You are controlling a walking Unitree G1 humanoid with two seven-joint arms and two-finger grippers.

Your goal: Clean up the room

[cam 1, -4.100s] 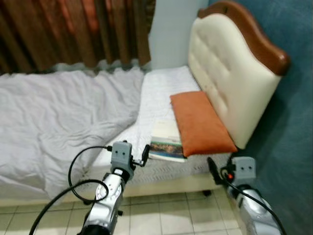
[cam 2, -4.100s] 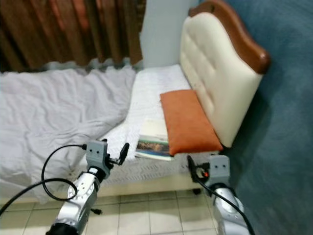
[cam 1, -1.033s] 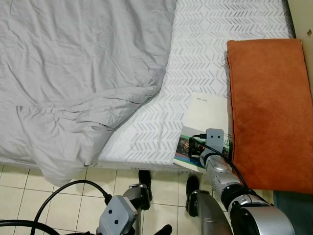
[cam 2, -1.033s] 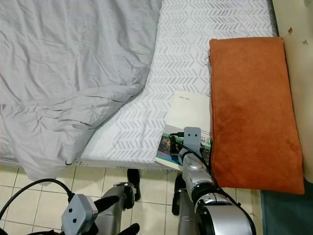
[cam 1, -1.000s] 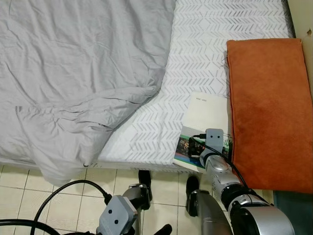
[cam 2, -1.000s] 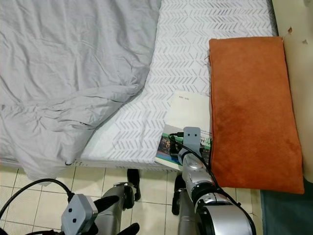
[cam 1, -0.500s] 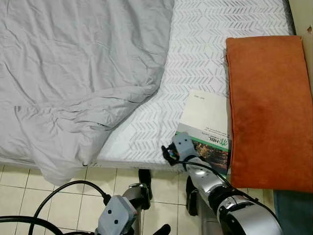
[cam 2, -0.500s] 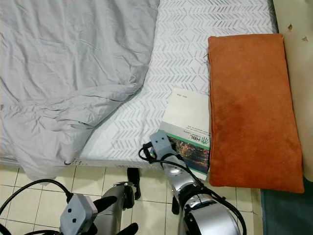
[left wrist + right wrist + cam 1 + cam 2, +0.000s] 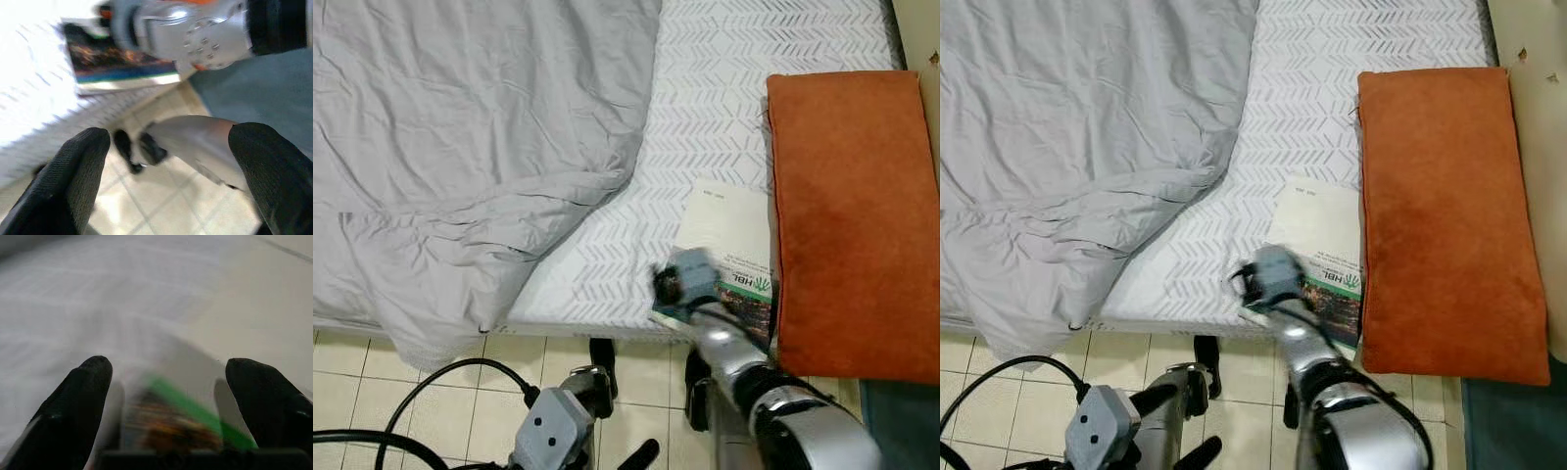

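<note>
A book (image 9: 729, 235) with a white cover and a dark picture strip lies on the patterned sheet near the bed's front edge, against an orange pillow (image 9: 847, 196). My right gripper (image 9: 166, 377) hovers just above the book's near left corner, blurred by motion; its wrist (image 9: 688, 281) covers the middle of the near edge. Its fingers (image 9: 80, 396) stand open, with the book (image 9: 186, 423) between and below them. My left gripper (image 9: 168, 161) is low over the tiled floor in front of the bed, open and holding nothing. It looks toward the book's edge (image 9: 117, 68).
A crumpled grey blanket (image 9: 460, 147) covers the left of the bed and hangs over the front edge. The cream headboard (image 9: 1538, 59) runs along the right, beside the pillow. My feet (image 9: 602, 357) stand on beige tiles (image 9: 372, 372) by the bed.
The view has closed in and tilted down onto the bed. Over the last second my right wrist swung left across the book's near end, then back a little; it is blurred now.
</note>
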